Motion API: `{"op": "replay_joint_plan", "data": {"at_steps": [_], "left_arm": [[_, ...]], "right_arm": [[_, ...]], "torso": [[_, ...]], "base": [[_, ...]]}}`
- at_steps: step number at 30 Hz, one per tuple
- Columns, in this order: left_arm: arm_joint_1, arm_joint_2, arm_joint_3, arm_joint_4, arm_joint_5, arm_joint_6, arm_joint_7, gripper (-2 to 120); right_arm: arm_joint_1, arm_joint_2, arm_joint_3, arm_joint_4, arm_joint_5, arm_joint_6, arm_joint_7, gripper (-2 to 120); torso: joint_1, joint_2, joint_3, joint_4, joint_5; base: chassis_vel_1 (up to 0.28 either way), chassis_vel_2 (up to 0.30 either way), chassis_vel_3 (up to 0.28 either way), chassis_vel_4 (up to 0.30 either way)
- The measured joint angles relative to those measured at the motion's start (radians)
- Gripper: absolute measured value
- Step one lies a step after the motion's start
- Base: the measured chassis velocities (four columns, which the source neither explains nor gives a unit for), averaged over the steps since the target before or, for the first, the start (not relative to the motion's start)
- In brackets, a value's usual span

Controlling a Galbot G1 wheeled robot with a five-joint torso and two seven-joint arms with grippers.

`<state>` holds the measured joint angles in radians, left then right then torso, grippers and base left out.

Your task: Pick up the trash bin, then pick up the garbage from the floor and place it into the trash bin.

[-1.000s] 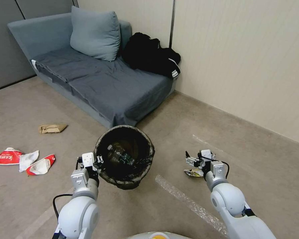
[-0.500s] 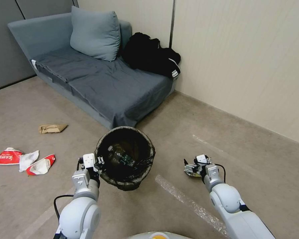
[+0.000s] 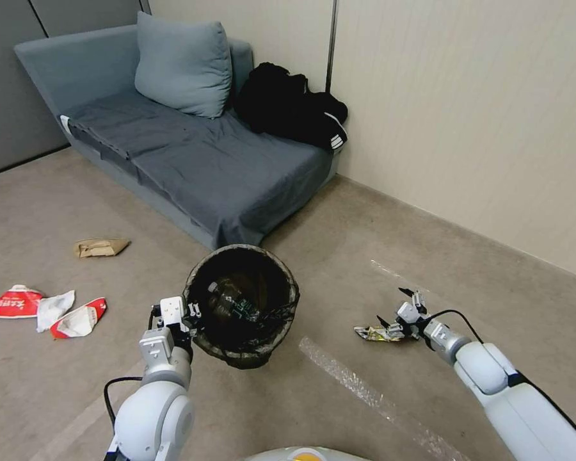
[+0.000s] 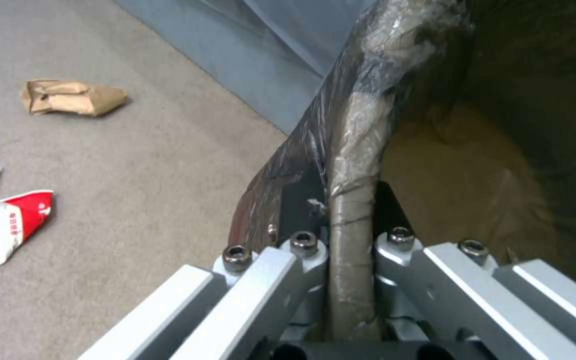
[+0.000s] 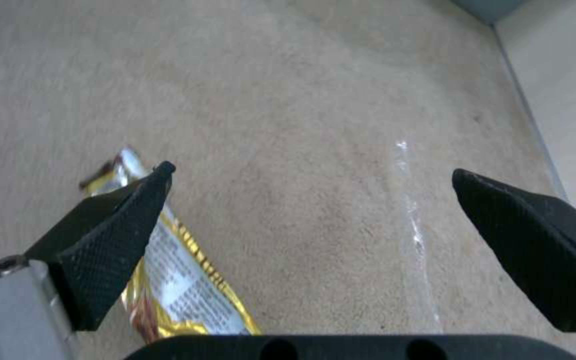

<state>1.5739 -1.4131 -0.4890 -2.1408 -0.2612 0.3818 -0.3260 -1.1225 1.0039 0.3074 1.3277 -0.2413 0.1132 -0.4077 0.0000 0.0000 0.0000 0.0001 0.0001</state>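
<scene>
In the head view, the left gripper (image 3: 189, 312) is clamping the bin (image 3: 242, 305) by its rim, off the floor near the sofa (image 3: 192, 153). The right gripper (image 3: 398, 306) is hanging open beside a foil wrapper (image 3: 376, 333) on the floor. The left wrist view is showing the jaws pinching the lined rim (image 4: 355, 165). The right wrist view is showing wide-apart fingers (image 5: 111, 235) over the wrapper (image 5: 175, 280).
</scene>
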Motion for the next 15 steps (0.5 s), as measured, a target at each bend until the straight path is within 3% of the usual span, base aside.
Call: {"op": "replay_joint_plan", "data": {"at_steps": [15], "left_arm": [[0.007,-0.003,-0.003,-0.004,0.006,0.0,-0.002,0]], "right_arm": [[0.097,0.081,-0.001,-0.236,-0.103,0.123,-0.118,100]], "torso": [[0.0,0.0,0.0,0.0,-0.0003]], "base": [[0.0,0.0,0.0,0.0]]}}
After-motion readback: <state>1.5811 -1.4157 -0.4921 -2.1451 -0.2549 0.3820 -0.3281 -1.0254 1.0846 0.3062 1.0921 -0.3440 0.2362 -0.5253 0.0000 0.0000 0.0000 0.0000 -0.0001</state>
